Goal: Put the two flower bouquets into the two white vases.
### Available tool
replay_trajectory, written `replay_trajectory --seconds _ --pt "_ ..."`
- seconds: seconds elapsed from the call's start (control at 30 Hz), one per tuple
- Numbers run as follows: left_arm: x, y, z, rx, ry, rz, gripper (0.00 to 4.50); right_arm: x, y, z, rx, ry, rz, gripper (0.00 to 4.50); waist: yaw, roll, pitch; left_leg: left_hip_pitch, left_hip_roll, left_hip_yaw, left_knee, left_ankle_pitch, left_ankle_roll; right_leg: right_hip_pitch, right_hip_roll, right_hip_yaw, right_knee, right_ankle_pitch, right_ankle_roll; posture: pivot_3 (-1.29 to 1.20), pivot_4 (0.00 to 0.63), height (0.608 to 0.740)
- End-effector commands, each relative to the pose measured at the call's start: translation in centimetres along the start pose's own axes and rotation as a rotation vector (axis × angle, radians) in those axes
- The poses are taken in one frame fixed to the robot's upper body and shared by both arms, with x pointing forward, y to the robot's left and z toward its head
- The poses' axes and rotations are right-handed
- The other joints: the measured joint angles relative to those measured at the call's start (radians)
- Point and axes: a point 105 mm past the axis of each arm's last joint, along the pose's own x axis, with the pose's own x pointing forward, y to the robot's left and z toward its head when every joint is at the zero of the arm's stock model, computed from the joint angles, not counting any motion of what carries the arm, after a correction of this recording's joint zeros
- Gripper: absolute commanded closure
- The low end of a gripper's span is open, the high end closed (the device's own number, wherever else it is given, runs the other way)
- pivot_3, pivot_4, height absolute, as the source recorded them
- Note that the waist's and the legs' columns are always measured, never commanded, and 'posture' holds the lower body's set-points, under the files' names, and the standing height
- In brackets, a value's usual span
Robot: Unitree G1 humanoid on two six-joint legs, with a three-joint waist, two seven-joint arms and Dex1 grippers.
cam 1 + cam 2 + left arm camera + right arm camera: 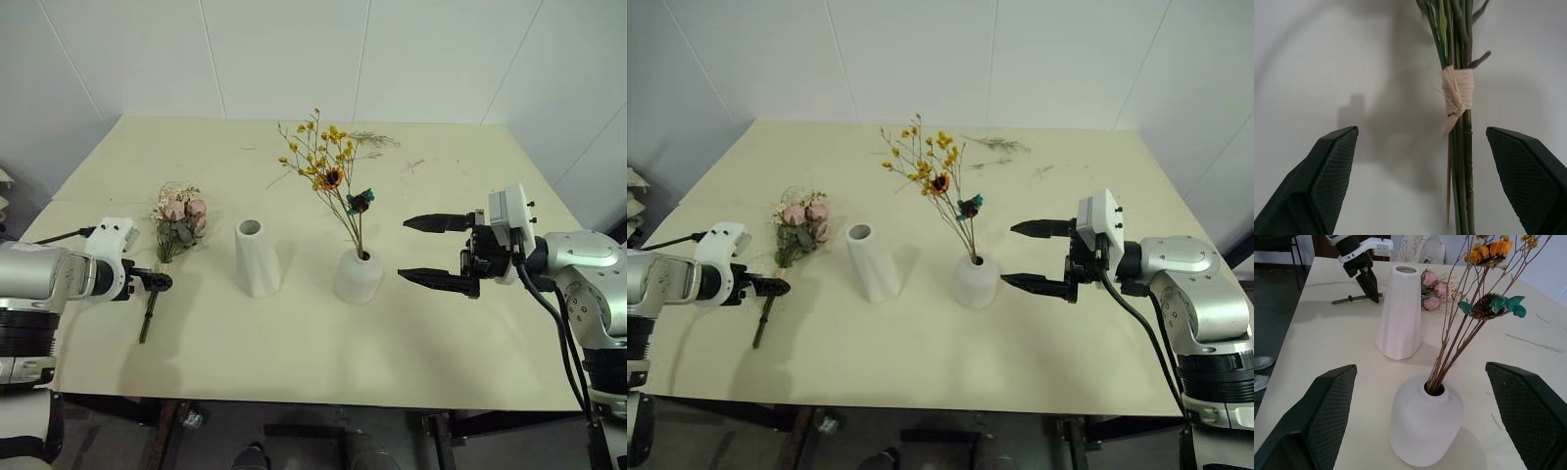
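Left eye view: yellow bouquet (328, 176) stands upright in the round vase (359, 277) at table (441, 362) centre; tall vase (257, 258) stands just beside it at 9 o'clock, empty. Rose bouquet (176, 223) lies flat on the table farther toward 9 o'clock, stems trailing toward 6 o'clock. Left gripper (157, 281) hangs over those stems, fingers spread wide either side of the raffia tie (1457, 93), holding nothing; right gripper (429, 251) at the round vase's 3 o'clock, fingers wide, empty.
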Motion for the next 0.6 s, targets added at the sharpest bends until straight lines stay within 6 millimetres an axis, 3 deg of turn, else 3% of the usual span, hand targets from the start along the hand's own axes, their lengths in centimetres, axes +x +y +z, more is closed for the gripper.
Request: replay_trajectory --seconds 0.03,0.43,0.6 --pt "-0.5 -0.2 1.4 -0.015 -0.072 -0.022 0.57 -0.3 0.0 0.8 -0.05 -0.008 -0.009 0.0 0.0 0.0 0.0 0.0 0.0 0.0 0.0 0.0 0.0 0.0 0.0 0.0 0.0 0.0 0.0 0.0 0.15 0.74" --pt "0.3 -0.3 2.9 -0.036 -0.148 -0.027 4.37 -0.4 0.1 0.8 -0.051 -0.008 -0.019 0.0 0.002 0.0 0.0 0.0 0.0 0.0 0.002 0.0 0.0 0.0 0.0 0.0 0.002 0.0 0.001 0.0 0.15 0.74" --pt "-0.5 -0.9 4.3 0.03 -0.243 -0.063 4.47 -0.6 0.5 0.9 -0.053 -0.019 -0.005 0.0 0.004 0.0 0.0 0.0 0.0 0.0 0.002 0.0 0.0 0.0 0.0 0.0 0.002 0.0 0.001 0.0 0.15 0.74"
